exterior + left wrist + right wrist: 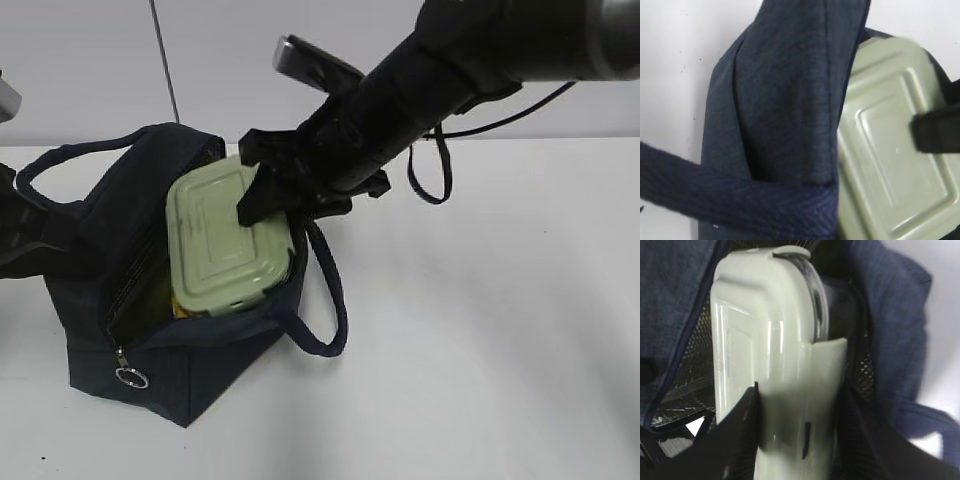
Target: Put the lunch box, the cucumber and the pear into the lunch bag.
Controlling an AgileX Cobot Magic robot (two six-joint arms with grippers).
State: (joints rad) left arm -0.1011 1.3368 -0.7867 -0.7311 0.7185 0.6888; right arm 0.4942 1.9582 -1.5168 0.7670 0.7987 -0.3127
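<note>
The pale green lunch box (215,245) sits tilted in the open mouth of the navy lunch bag (100,260), partly inside. My right gripper (262,205) is shut on the box's far end, one finger on the lid. The right wrist view shows the box (765,340) between the black fingers of that gripper (797,440), with the silvery lining around it. My left gripper (20,235) is at the bag's left side and seems to pinch the fabric. The left wrist view shows bag cloth (785,100) and the lid (890,140). A yellow-orange bit of the pear (181,309) shows under the box. The cucumber is hidden.
The bag stands on a white table (480,350), its metal zipper pull (130,377) hanging at the front corner. One loop handle (335,310) droops to the bag's right. A black cable (432,172) hangs from the right arm.
</note>
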